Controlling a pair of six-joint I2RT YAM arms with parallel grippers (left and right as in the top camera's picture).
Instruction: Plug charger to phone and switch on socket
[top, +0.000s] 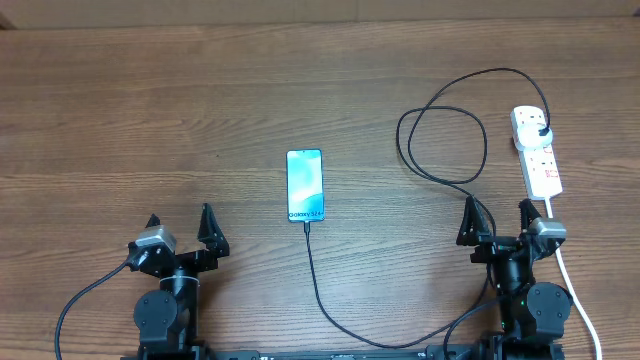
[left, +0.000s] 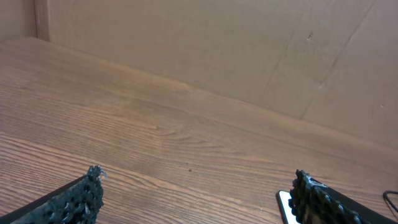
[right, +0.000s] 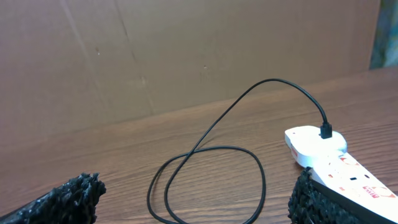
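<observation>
The phone (top: 305, 186) lies flat mid-table with its blue-teal screen lit; its corner shows in the left wrist view (left: 283, 203). The thin black charger cable (top: 440, 140) runs from the phone's near end, along the table's front, then loops up to a black plug (top: 541, 132) seated in the white socket strip (top: 538, 152) at the right. The loop (right: 205, 168) and the socket (right: 329, 158) show in the right wrist view. My left gripper (top: 180, 232) is open and empty, left of the phone. My right gripper (top: 497, 218) is open and empty, just in front of the socket.
The socket's white cord (top: 575, 295) runs down the right side past my right arm. A brown cardboard wall (right: 186, 50) stands behind the wooden table (top: 150, 120).
</observation>
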